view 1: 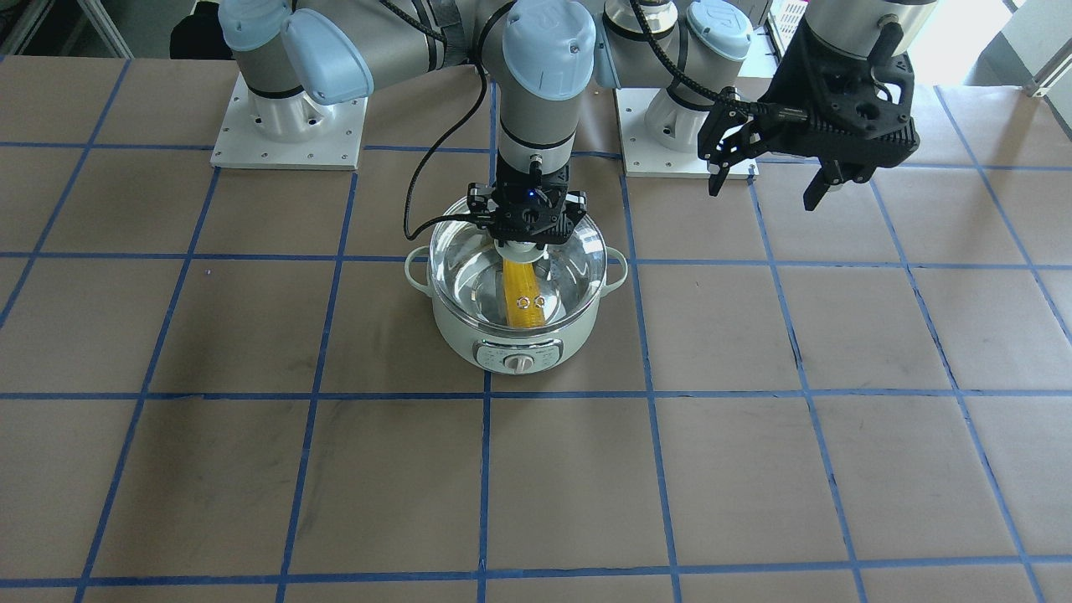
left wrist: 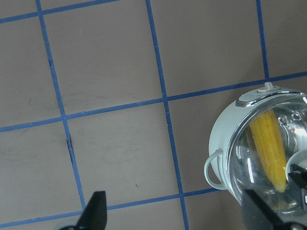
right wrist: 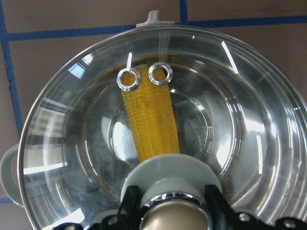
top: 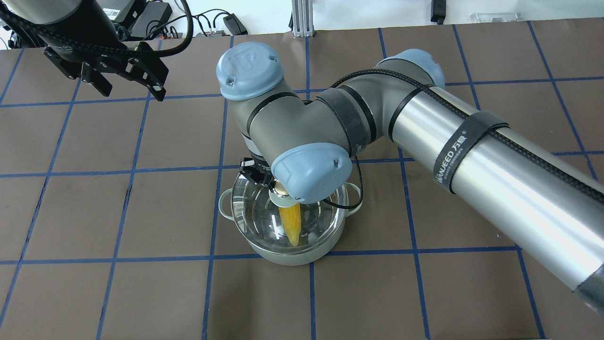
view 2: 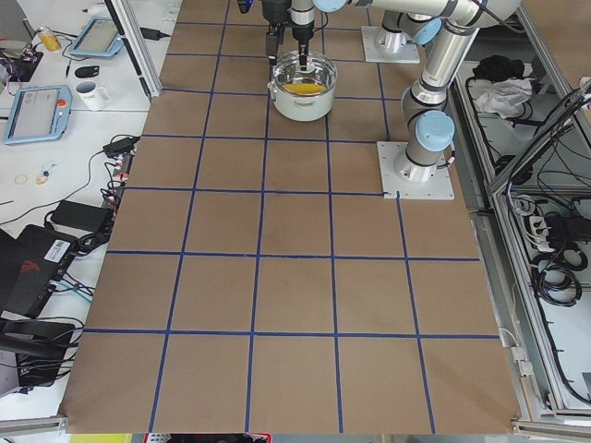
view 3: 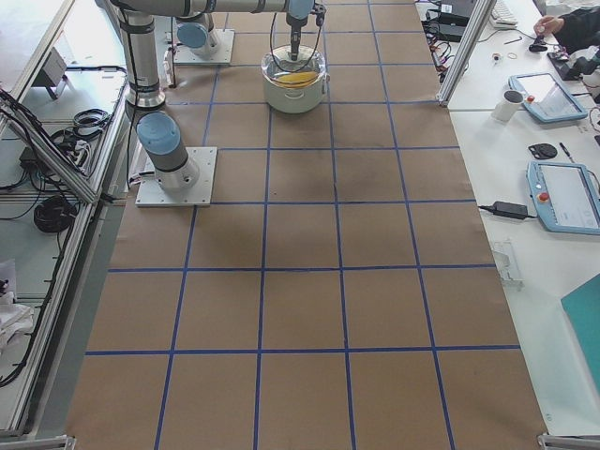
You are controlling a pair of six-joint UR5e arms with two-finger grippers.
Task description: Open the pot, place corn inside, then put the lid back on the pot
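Observation:
The mint-green pot (view 1: 469, 331) stands mid-table with its knob panel facing away from the robot. The yellow corn (view 1: 525, 297) lies inside it, also seen in the right wrist view (right wrist: 151, 124). The clear glass lid (right wrist: 240, 120) sits on the pot's rim. My right gripper (view 1: 526, 239) points straight down over the pot, its fingers (right wrist: 130, 201) shut on either side of the lid's gold-capped knob (right wrist: 175, 218). My left gripper (view 1: 770, 180) is open and empty, raised well off to the pot's side; its view shows the pot (left wrist: 223, 139) at the right edge.
The two arm base plates (view 1: 289, 134) (view 1: 670, 142) sit behind the pot. A black cable (view 1: 419, 201) hangs from the right wrist beside the pot. Brown table with a blue tape grid (view 1: 486, 486). A bench with tablets and a mug (view 2: 90, 92) runs along one side of the table.

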